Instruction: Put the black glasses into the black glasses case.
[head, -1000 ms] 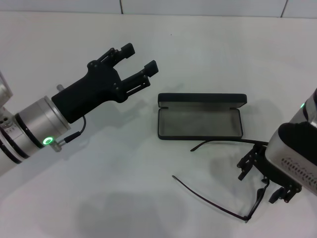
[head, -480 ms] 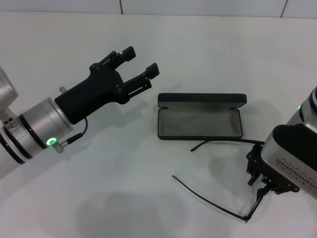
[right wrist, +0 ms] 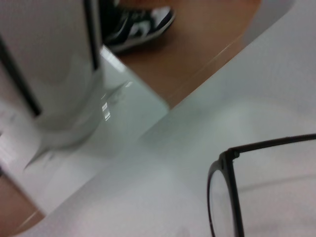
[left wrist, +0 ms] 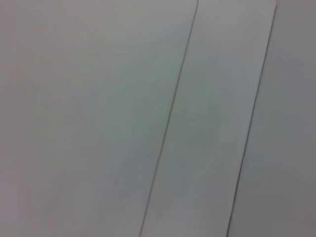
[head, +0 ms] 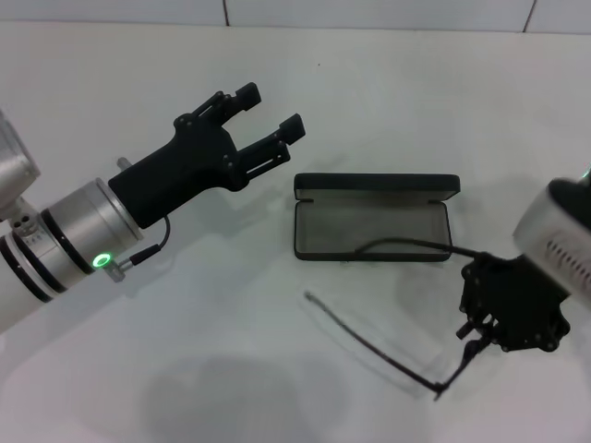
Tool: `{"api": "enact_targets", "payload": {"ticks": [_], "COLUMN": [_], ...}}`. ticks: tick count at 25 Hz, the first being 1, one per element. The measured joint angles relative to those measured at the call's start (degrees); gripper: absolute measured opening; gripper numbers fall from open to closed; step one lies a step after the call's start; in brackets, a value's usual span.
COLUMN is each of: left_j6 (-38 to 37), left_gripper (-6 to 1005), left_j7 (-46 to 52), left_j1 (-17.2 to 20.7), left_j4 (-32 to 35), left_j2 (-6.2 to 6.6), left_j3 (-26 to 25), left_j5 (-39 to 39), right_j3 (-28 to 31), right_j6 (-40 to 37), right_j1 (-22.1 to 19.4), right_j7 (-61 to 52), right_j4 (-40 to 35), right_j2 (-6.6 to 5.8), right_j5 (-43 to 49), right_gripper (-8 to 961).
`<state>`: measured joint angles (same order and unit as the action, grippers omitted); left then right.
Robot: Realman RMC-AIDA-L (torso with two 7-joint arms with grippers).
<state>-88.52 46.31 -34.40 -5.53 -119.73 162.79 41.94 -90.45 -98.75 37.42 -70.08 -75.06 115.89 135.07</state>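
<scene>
The left claw (head: 270, 112), matte black on a silver arm, hangs above the white surface (head: 231, 369) with its fingers spread and nothing between them, up and left of the case. In the middle, the rectangular black hard-shell glasses case (head: 373, 217) lies open on the surface, grey lining showing. To the right, the right claw (head: 511, 303) is clamped on the front of the thin black wire-frame glasses (head: 388, 355), temple arms reaching left; one temple crosses the case's near edge.
</scene>
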Motion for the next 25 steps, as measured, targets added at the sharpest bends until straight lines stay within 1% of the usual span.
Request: {"api": "enact_targets", "payload": {"ticks": [2,4,7,9,12,15,20,21,22,25], "left_j6": [-1.23,-3.27,-7.40,-10.04,-13.47,-14.42,-13.94,-13.33,-13.33,-11.65], "left_gripper": [838,838,838,837,835,832,832,832,831,831], "left_j7": [-0.28,-0.95,-2.40,-2.90,-3.62,-3.96,-3.70,-3.46,-3.46,-1.76], "left_j1": [-0.05,-0.09,-0.07,-0.06,-0.58,-1.88,-5.42,-6.74,-6.74,-8.73], "left_j4": [0.01,0.01,-0.01,-0.01,-0.09,-0.35,-0.52,-0.53,-0.53,-0.52], "left_j2": [0.06,0.07,0.03,0.08,0.24,0.26,0.23,0.21,0.21,0.17], "left_j3": [0.05,0.07,0.07,0.07,0.07,0.07,0.07,0.07,0.07,0.07], "left_j5": [-0.75,-1.56,-2.43,-2.60,-2.75,-3.14,-6.07,-7.70,-7.70,-10.28], "right_j3": [3.21,6.80,12.48,14.56,15.29,15.31,15.33,15.34,15.35,15.37], "right_j6": [-0.56,-0.24,1.81,4.33,10.35,15.03,16.75,16.91,17.13,18.08], "right_j1": [-0.78,-2.48,-5.30,-6.96,-9.23,-10.36,-9.91,-9.91,-9.94,-10.77], "right_j7": [0.45,1.63,3.92,5.53,8.05,9.92,13.63,14.37,15.53,19.00], "right_j4": [-0.02,0.02,1.51,4.06,9.52,14.35,21.86,22.35,22.92,23.36], "right_j2": [-0.03,-0.03,0.07,0.07,-0.01,0.07,-0.05,-0.06,-0.06,0.18], "right_j5": [-1.36,-3.53,-8.47,-13.33,-21.73,-28.31,-38.42,-39.26,-40.39,-41.30], "right_gripper": [129,113,113,113,113,113,113,113,113,113]}}
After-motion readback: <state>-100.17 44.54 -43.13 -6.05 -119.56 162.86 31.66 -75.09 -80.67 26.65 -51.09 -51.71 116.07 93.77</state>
